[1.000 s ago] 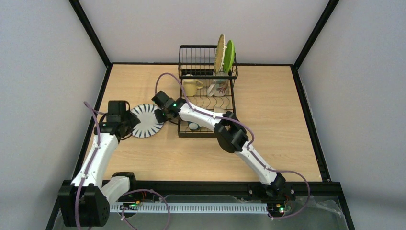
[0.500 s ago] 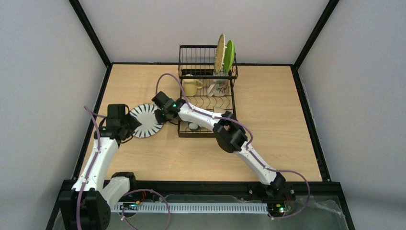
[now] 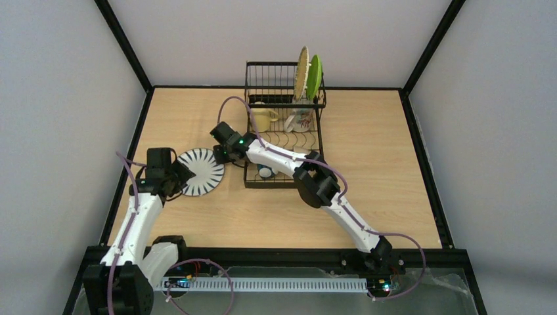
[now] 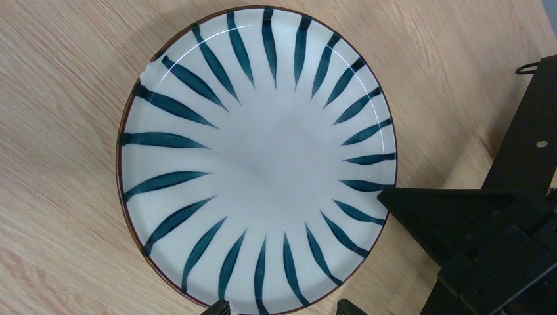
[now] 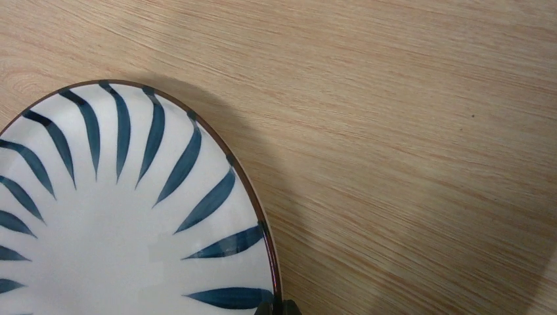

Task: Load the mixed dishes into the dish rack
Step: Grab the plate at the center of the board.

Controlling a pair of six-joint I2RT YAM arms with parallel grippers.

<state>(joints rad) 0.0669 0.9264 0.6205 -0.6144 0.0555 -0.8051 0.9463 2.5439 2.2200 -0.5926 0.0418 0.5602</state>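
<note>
Stripes fan across the glossy round plate [image 4: 256, 157], its rim pinched by right pincer [image 5: 276, 307]; left pincer [image 4: 281, 307] gapes.

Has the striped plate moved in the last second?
Yes. The plate has slid slightly nearward: its near rim now lies past the rack's front edge, where before it was about level.

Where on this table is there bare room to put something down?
Widest bare wood lies right of the dish rack, out to the table edge. A smaller patch sits in the far left corner, behind the striped plate. Crowded around the plate: left claw on one side, right claw and rack on the other.
</note>
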